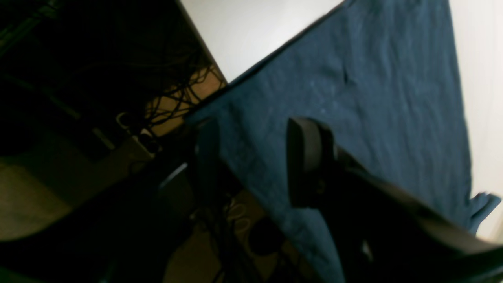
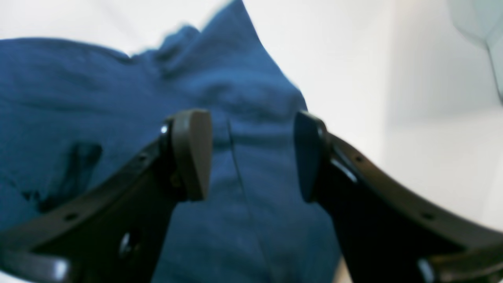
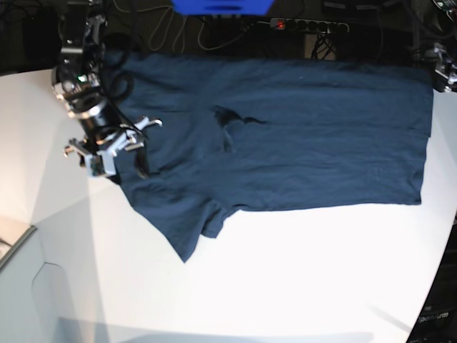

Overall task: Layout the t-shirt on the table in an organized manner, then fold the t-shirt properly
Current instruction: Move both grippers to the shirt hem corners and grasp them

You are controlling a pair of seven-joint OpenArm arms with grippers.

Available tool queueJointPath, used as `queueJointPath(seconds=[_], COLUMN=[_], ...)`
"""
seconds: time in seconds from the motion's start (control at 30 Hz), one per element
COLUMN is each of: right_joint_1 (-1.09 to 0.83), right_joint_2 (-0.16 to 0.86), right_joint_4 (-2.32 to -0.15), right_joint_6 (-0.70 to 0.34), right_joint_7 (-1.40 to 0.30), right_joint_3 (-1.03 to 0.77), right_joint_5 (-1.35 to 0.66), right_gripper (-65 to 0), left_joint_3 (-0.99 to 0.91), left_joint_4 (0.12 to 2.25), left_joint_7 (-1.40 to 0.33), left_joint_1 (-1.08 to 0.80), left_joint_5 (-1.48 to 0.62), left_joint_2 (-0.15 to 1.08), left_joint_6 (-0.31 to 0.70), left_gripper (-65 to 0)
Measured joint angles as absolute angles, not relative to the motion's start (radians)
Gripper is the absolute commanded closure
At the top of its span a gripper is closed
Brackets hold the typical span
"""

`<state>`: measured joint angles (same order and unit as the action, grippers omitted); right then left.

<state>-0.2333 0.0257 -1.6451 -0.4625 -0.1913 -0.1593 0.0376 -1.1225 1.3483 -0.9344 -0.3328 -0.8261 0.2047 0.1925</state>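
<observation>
The dark navy t-shirt (image 3: pixel 300 143) lies spread along the far side of the white table (image 3: pixel 285 271), with one sleeve (image 3: pixel 193 229) pointing toward the near left. My right gripper (image 3: pixel 136 153) hovers over the shirt's left end. In the right wrist view it (image 2: pixel 251 157) is open above rumpled fabric (image 2: pixel 243 98), gripping nothing. My left gripper (image 3: pixel 444 68) is at the shirt's far right corner, half cut off by the frame. In the left wrist view its fingers (image 1: pixel 257 161) stand apart at the shirt's hem (image 1: pixel 353 98), which hangs over the table edge.
Beyond the far table edge are a power strip (image 3: pixel 307 25), tangled cables (image 1: pixel 173 98) and a blue object (image 3: pixel 221 6). The table's rim (image 1: pixel 204 47) runs right beside the left gripper. A grey panel (image 3: pixel 28 300) sits at the near left.
</observation>
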Motion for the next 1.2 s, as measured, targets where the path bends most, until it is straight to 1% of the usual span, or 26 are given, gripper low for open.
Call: queueJointPath(seconds=[0.1, 0.23, 0.33, 0.43, 0.53, 0.63, 0.8, 0.93, 1.13, 1.2], right_joint_1=[-0.156, -0.041, 0.022, 0.064, 0.091, 0.117, 0.120, 0.121, 0.109, 0.087], right_joint_2=[0.046, 0.049, 0.072, 0.087, 0.091, 0.120, 0.163, 0.166, 0.175, 0.173], right_joint_4=[-1.555, -1.379, -1.259, -1.151, -1.094, -1.044, -1.031, -1.023, -1.044, -1.092], right_joint_6=[-0.463, -0.460, -0.459, -0.459, -0.459, -0.459, -0.459, -0.459, -0.459, -0.459], right_joint_7=[-0.243, -0.251, -0.240, -0.249, -0.243, -0.242, -0.243, -0.241, -0.237, -0.179], right_joint_3=[-0.121, -0.128, -0.131, -0.181, -0.236, -0.243, -0.247, -0.245, -0.246, -0.246], right_joint_5=[0.037, 0.041, 0.031, 0.041, 0.039, 0.037, 0.038, 0.037, 0.038, 0.035], right_gripper=[-33.8, -33.8, -33.8, -33.8, -33.8, -33.8, -33.8, -33.8, -33.7, -33.7], left_joint_3=[-1.140, -1.127, -1.126, -1.131, -1.130, -1.128, -1.131, -1.131, -1.132, -1.131], left_joint_4=[1.348, 1.348, 1.348, 1.341, 1.343, 1.343, 1.341, 1.341, 1.341, 1.341], left_joint_7=[-0.938, -0.942, -0.939, -0.943, -0.945, -0.946, -0.946, -0.942, -0.943, -0.943], left_joint_1=[-0.287, -0.218, -0.187, -0.153, -0.104, -0.072, -0.051, -0.015, -0.011, -0.010], left_joint_5=[-0.812, -0.825, -0.825, -0.797, -0.757, -0.724, -0.706, -0.707, -0.706, -0.707], left_joint_2=[0.205, 0.211, 0.213, 0.212, 0.203, 0.200, 0.202, 0.202, 0.202, 0.202], left_joint_6=[0.187, 0.189, 0.190, 0.183, 0.187, 0.189, 0.187, 0.187, 0.187, 0.187], left_gripper=[-27.6, -27.6, -27.6, -27.3, -27.3, -27.3, -27.3, -27.3, -27.3, -27.3])
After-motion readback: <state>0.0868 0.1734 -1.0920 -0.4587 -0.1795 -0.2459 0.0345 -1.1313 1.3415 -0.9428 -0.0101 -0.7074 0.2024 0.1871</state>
